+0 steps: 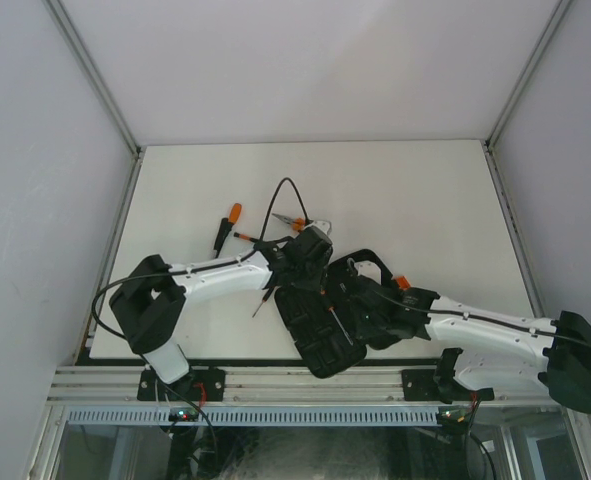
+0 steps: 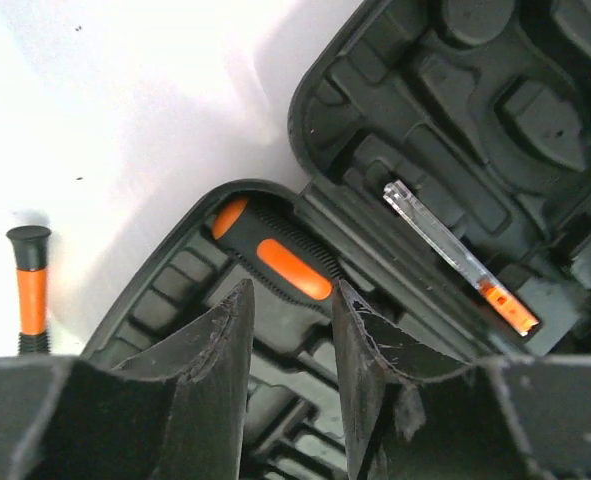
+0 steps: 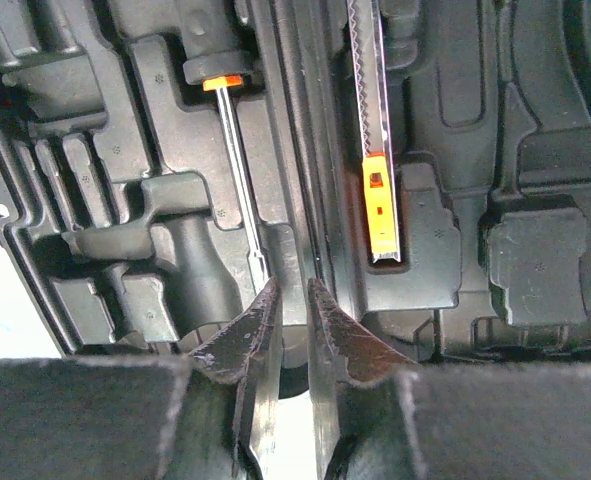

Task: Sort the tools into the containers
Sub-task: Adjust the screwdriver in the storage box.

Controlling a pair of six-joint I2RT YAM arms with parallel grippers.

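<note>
The black tool case [image 1: 320,335] lies open at the table's near edge. A screwdriver with an orange-and-black handle [image 2: 275,262] lies in a slot beside the hinge, and its thin shaft [image 3: 240,180] shows in the right wrist view. My left gripper [image 2: 290,300] is open and empty just above that handle. My right gripper [image 3: 293,290] is closed beside the case's hinge ridge [image 3: 297,200]. A thin blade tool with an orange end [image 3: 375,200] lies in the other half. Loose tools on the table: an orange-and-black screwdriver [image 1: 227,225], a thin screwdriver [image 1: 261,300] and pliers [image 1: 295,222].
A black cable [image 1: 280,195] loops over the table behind the left gripper. Another orange-and-black handle [image 2: 30,290] lies on the white table left of the case. White walls enclose the table on three sides.
</note>
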